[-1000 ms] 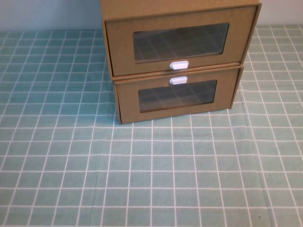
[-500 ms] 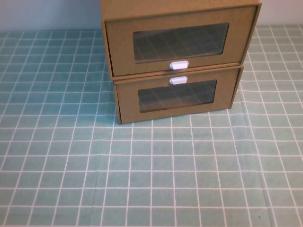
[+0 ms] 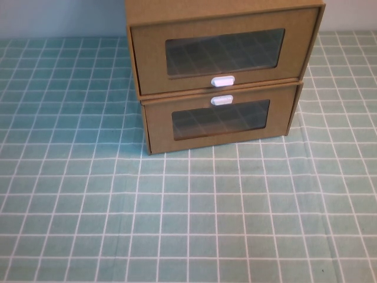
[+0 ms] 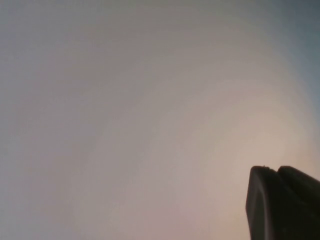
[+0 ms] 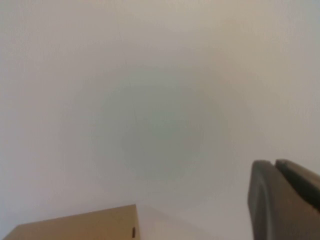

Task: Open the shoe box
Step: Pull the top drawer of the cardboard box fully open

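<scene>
Spreading over the whole worktop (image 3: pixel 70 247), a teal cloth ruled in white squares (image 3: pixel 177 224) leaves broad open room in front of the stack and to either side of it. At the far middle stand two drawer-style boxes, one on the other: the upper brown cardboard shoe box (image 3: pixel 147 59) and the lower brown cardboard shoe box (image 3: pixel 159 127). Their front edges are nearly in line and both drawers are pushed in. Each front has a clear rectangular window, the upper window (image 3: pixel 225 52) and the lower window (image 3: pixel 221 119). The upper white oval pull tab (image 3: pixel 222 81) sits at the bottom edge of its front and the lower white oval pull tab (image 3: pixel 221 99) at the top edge of its own, close together across the seam. Both pincers lie outside the high view. The right pincer (image 5: pixel 277 172) is closed together on nothing, with a cardboard box corner (image 5: pixel 85 225) ahead of it and apart from it. The left pincer (image 4: pixel 277 175) faces a plain pale background; whether it is apart or together cannot be told.
</scene>
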Motion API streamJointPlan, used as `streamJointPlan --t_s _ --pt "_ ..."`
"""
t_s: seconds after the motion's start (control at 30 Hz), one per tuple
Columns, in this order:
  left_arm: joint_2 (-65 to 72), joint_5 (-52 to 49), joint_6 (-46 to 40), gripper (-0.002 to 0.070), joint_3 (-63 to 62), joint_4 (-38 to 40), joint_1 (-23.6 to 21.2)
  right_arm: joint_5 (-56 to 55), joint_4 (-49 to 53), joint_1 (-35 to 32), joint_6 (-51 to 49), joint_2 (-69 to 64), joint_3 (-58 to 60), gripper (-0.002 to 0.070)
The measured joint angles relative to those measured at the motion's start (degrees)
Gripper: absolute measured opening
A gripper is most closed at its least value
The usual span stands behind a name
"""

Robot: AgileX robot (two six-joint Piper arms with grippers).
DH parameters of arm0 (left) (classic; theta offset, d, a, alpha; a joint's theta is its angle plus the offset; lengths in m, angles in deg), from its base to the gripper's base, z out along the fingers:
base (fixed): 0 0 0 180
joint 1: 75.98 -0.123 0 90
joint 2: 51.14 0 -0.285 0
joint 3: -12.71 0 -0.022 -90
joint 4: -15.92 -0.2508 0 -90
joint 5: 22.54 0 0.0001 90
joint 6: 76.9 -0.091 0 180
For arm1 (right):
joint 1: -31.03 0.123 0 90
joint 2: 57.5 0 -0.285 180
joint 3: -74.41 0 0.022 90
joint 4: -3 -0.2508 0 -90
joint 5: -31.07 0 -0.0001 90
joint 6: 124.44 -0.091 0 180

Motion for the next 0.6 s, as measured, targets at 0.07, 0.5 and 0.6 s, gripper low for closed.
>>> streamJointPlan --t_s 0.07,0.5,0.6 --pt "1.3 -8.51 -0.98 -0.0003 -5.76 0.0 0.0 0.0 2.03 0.0 1.27 -0.38 0.0 -0.0013" --pt "12.62 -14.33 -4.47 -0.0003 -13.71 1.79 0.0 -3.43 10.68 2.02 2.71 -14.68 -0.13 -0.0013" --pt "12.62 -14.19 -3.35 -0.0003 -13.71 1.79 0.0 -3.38 20.79 5.78 3.09 -18.58 -0.47 -0.0013"
